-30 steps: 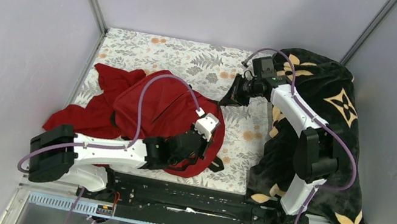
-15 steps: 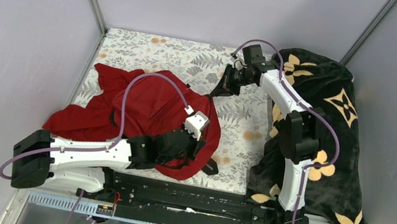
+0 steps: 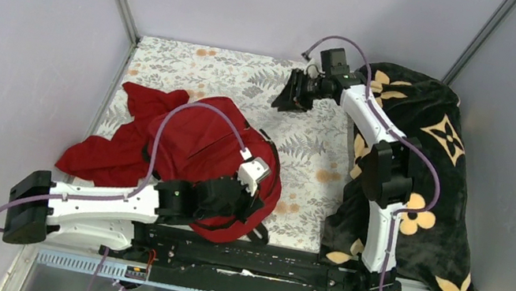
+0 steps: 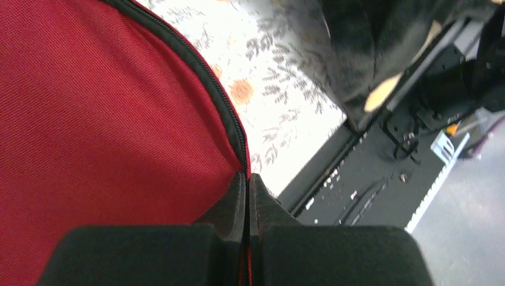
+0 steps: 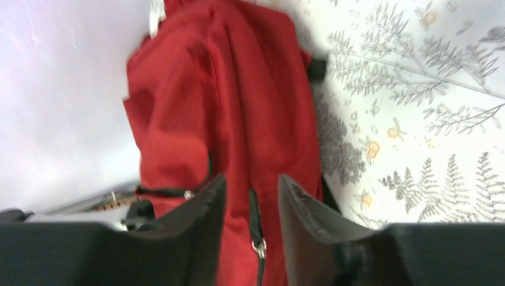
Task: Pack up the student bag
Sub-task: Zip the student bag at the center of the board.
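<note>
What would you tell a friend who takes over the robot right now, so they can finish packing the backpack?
The left gripper is shut on the backpack, at its zipper edge.
The right gripper is open and empty, in the air over the far side of the table.
The red cloth lies left of the backpack and the black blanket lies on the right; both are outside it.
Done: nothing seen packed.
Left: open the backpack, put things in, probably zip it.
</note>
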